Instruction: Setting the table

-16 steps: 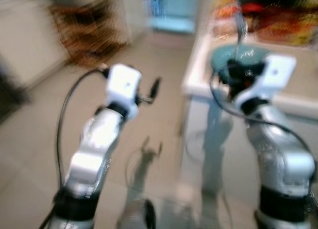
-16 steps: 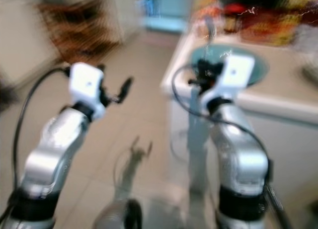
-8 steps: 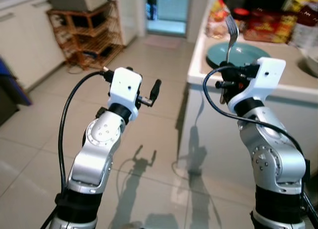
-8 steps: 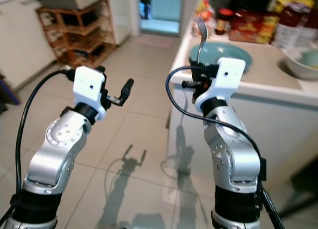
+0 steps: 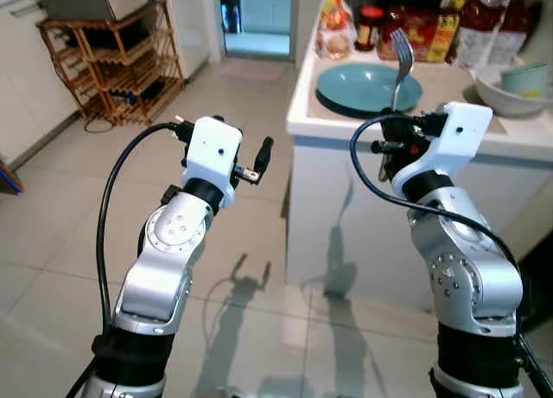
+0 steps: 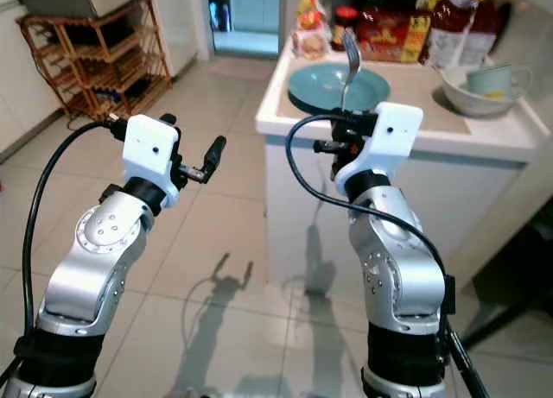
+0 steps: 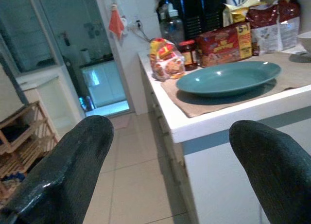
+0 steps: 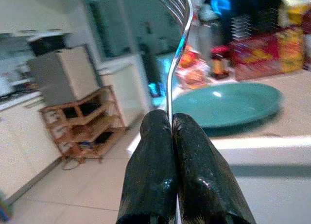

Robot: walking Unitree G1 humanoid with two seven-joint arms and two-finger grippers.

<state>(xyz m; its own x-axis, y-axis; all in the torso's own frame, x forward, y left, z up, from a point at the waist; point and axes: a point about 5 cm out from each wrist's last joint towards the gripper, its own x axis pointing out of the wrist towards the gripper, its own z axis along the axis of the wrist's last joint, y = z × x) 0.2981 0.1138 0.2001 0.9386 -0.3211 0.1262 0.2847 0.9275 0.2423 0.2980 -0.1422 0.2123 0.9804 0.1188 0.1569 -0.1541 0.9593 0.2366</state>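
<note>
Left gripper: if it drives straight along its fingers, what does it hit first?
Probably the white counter, near its corner edge below the teal plate. The left gripper is open and empty, with only floor and air between. Depth is unclear, so it might pass just beside the corner.

We note the right gripper (image 6: 344, 144) clamped on an upright fork (image 6: 347, 60), its tines rising above the fingers, just short of the white counter (image 6: 484, 135) edge. Directly ahead of it lies the teal plate (image 6: 337, 85) on a beige mat; bare mat shows beyond the plate toward the bowl (image 6: 480, 89) holding a cup. Behind the plate, jars and snack packets (image 6: 389, 34) line the back of the counter and close that side. The left gripper (image 5: 256, 162), fingers spread apart, hangs over tiled floor (image 5: 60, 217), well apart from the wooden rack (image 5: 112, 66).
</note>
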